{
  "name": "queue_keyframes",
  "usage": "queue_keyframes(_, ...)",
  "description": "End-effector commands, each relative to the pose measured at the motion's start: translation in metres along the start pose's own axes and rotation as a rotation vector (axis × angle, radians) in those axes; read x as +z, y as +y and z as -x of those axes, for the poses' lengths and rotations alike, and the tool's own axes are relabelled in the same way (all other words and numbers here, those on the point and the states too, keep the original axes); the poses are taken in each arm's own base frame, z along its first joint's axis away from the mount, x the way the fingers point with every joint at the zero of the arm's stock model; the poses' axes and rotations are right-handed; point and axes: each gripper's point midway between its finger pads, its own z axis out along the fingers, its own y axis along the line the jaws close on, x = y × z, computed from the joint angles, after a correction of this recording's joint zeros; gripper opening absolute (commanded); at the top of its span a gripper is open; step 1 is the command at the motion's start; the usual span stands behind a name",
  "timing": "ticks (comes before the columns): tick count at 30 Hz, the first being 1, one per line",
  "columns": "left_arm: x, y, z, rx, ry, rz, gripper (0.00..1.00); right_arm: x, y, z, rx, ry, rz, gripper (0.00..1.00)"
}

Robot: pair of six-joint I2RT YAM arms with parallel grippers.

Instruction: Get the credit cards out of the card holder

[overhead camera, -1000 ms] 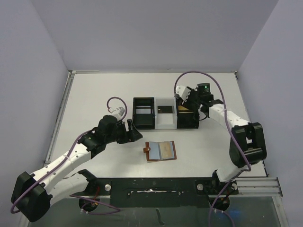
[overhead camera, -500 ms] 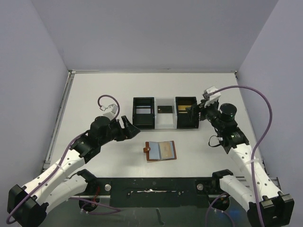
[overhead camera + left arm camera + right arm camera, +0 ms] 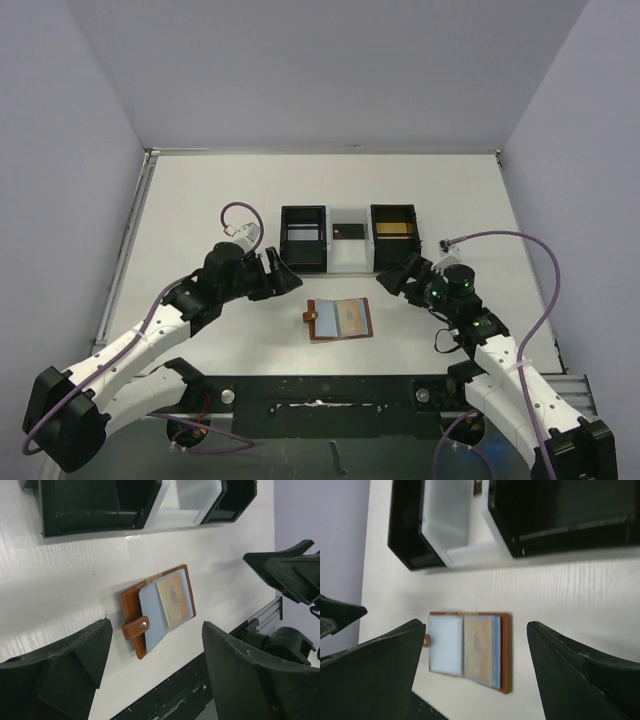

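Observation:
The card holder (image 3: 339, 320) lies open and flat on the table, brown leather with blue-grey pockets and a snap tab (image 3: 135, 628). One gold-tan credit card (image 3: 352, 318) sits in its right pocket, also seen in the left wrist view (image 3: 174, 602) and the right wrist view (image 3: 479, 647). Another gold credit card (image 3: 394, 230) lies in the tray's right compartment. My left gripper (image 3: 283, 277) hovers open to the upper left of the holder, holding nothing. My right gripper (image 3: 398, 278) hovers open to its upper right, also holding nothing.
A black-and-white three-compartment tray (image 3: 329, 262) stands behind the holder. A small black card (image 3: 347, 231) lies in its middle compartment. The tray's front wall shows in the left wrist view (image 3: 100, 517) and the right wrist view (image 3: 465, 555). A black rail (image 3: 330, 395) runs along the table's near edge.
My right gripper has pulled back from over the tray's right compartment toward the near side and opened wide. My left gripper shifted only slightly. The holder has not moved.

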Motion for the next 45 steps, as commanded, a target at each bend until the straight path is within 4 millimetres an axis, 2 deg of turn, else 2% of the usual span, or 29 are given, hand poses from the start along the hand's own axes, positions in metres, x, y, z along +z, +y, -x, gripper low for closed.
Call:
queue_keyframes(1, 0.006, -0.003, -0.020, -0.026, 0.095, -0.058, 0.70, 0.006, 0.018, -0.026, 0.176, 0.066, -0.002, 0.81)
queue_keyframes(5, 0.011, 0.006, -0.046, -0.037, 0.198, -0.060, 0.65, 0.010, 0.020, -0.056, 0.155, 0.145, -0.079, 0.74)
queue_keyframes(9, 0.012, 0.003, -0.058, -0.018, 0.238, -0.061, 0.61, 0.017, 0.026, -0.074, 0.119, 0.202, -0.130, 0.63)
queue_keyframes(16, 0.024, -0.001, -0.090, 0.031, 0.323, -0.036, 0.58, 0.033, 0.033, -0.103, 0.086, 0.308, -0.169, 0.48)
queue_keyframes(21, 0.032, 0.010, -0.101, 0.047, 0.346, 0.018, 0.56, 0.037, 0.026, -0.106, 0.073, 0.321, -0.242, 0.46)
queue_keyframes(30, 0.040, 0.006, -0.112, 0.058, 0.378, -0.004, 0.47, 0.037, 0.020, -0.113, 0.049, 0.363, -0.281, 0.45)
queue_keyframes(41, 0.048, -0.004, -0.112, 0.066, 0.378, -0.032, 0.45, 0.039, 0.011, -0.122, 0.017, 0.411, -0.332, 0.43)
queue_keyframes(45, 0.049, -0.008, -0.109, 0.085, 0.369, -0.044, 0.42, 0.040, 0.013, -0.122, 0.010, 0.419, -0.326, 0.38)
